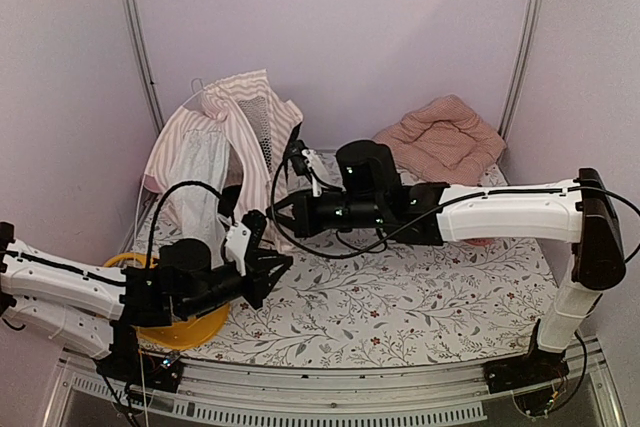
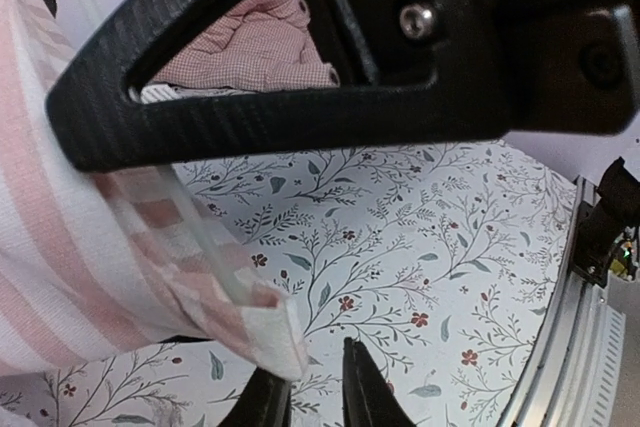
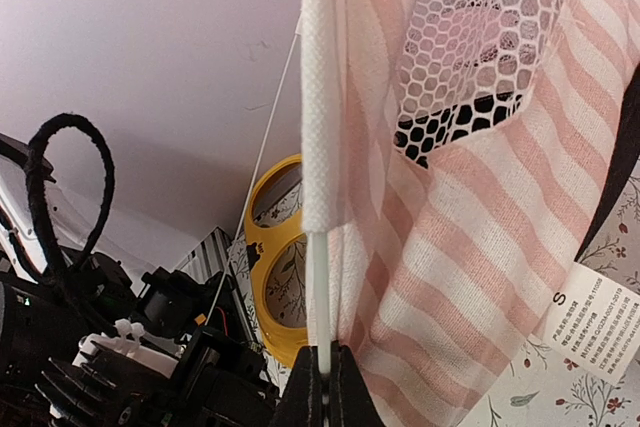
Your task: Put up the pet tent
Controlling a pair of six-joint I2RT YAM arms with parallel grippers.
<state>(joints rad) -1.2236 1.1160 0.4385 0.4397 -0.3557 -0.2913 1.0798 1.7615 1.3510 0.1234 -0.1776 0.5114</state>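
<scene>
The pet tent (image 1: 222, 137), pink-and-white striped with a mesh window, stands half-collapsed at the back left. My right gripper (image 1: 281, 209) reaches to its lower right edge. In the right wrist view the right gripper (image 3: 327, 372) is shut on a thin white pole (image 3: 318, 287) that runs up into the tent's white edge sleeve (image 3: 320, 87), beside the mesh window (image 3: 480, 37). My left gripper (image 1: 278, 267) hovers well above the table just in front of the tent. In the left wrist view the left gripper (image 2: 312, 372) is slightly open and empty, with a tent corner (image 2: 262, 325) over one finger.
A pink checked cushion (image 1: 440, 137) lies at the back right. A yellow double bowl (image 1: 190, 332) sits under my left arm and also shows in the right wrist view (image 3: 280, 267). The floral tablecloth (image 1: 400, 297) covers the table. A white label (image 3: 600, 332) hangs from the tent.
</scene>
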